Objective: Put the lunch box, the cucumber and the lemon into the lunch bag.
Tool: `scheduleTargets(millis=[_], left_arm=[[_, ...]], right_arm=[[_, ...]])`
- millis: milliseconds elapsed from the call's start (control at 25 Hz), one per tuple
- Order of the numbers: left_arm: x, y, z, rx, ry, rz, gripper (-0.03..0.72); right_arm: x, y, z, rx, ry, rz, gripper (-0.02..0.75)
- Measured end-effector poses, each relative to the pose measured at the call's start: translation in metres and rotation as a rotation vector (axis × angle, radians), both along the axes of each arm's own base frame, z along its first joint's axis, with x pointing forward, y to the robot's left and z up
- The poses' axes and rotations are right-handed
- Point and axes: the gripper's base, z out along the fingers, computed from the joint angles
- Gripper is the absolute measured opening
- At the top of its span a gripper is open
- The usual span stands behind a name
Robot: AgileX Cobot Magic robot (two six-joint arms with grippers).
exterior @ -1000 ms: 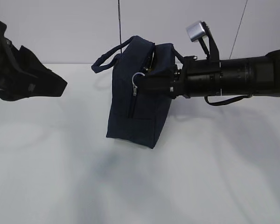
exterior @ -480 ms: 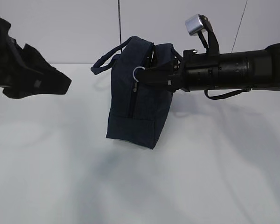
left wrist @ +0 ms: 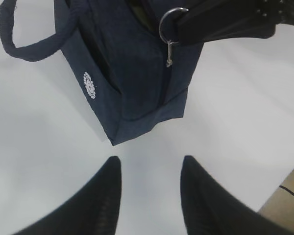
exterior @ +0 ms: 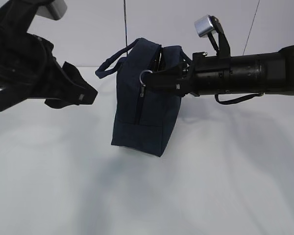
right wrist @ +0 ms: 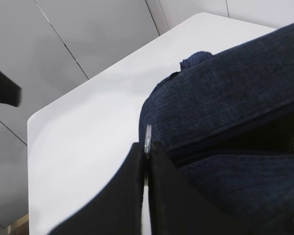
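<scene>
The navy lunch bag (exterior: 142, 107) stands on the white table (exterior: 147, 196), handles up. Its round white logo (left wrist: 89, 85) shows in the left wrist view. My right gripper (exterior: 152, 80) is shut on the zipper's metal ring pull (exterior: 145, 76); the ring (right wrist: 148, 139) is pinched between the fingers in the right wrist view. My left gripper (exterior: 90, 95) is open and empty, hovering left of the bag (left wrist: 132, 73); its fingertips (left wrist: 112, 166) are level with the bag's upper part. The lunch box, cucumber and lemon are not in view.
The bag's loop handle (exterior: 110, 61) sticks out to the left toward my left arm. A thin cable (exterior: 125, 22) hangs behind the bag. The table's edge (left wrist: 284, 181) shows at the lower right of the left wrist view.
My left arm has moved right toward the bag. My right gripper lifted the ring pull a little up the zipper, then held still.
</scene>
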Motion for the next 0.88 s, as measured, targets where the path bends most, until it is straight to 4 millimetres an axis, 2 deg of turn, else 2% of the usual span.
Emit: scheduleTargets(millis=[360, 880], left_arm=[[0.039, 0.013, -0.026, 0.020, -0.009, 0.115, 0.294], [0.062, 0.006, -0.054, -0.021, 0.002, 0.176, 0.300]], right_arm=[[0.000, 0.000, 0.000, 0.000, 0.003, -0.002, 0.000], [0.001, 0.000, -0.001, -0.006, 0.007, -0.011, 0.000]])
